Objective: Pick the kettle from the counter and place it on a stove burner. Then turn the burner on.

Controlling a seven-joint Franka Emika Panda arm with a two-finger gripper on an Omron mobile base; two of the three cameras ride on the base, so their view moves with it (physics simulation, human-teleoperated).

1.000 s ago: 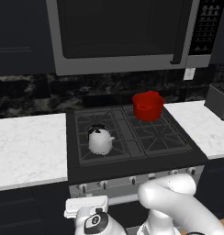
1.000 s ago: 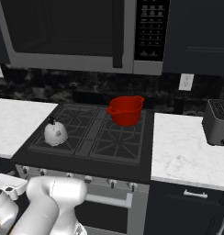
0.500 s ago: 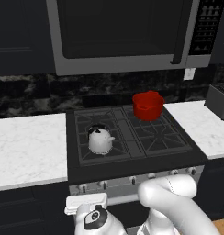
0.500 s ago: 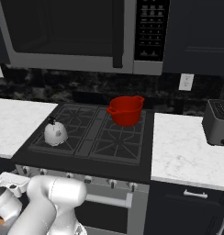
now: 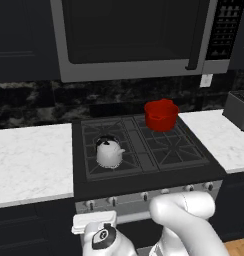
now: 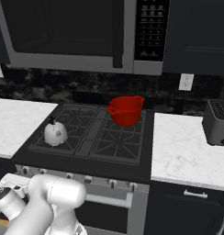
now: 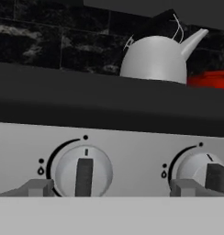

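The white kettle (image 5: 109,152) (image 6: 55,133) with its dark lid stands upright on the front left stove burner (image 5: 91,164) (image 6: 75,140), off the counter (image 5: 29,160). In the hand view the kettle (image 7: 155,57) shows over the cooktop's front edge. My gripper (image 7: 113,188) is low in front of the stove's knob panel, open and holding nothing. Its fingertips (image 7: 38,187) stand wide apart. The left knob (image 7: 84,172) lies between them, left of centre, pointer straight up. A second knob (image 7: 205,172) sits just behind the right tip.
A red pot (image 5: 161,115) (image 6: 126,110) sits on the rear right burner. A dark toaster (image 5: 239,110) (image 6: 217,121) stands on the right counter. The microwave (image 5: 129,35) hangs over the stove. A row of knobs (image 5: 113,201) lines the front panel.
My hand has crept up a little toward the knob panel. The kettle and the pot stand where they were, and the jaws stay open.
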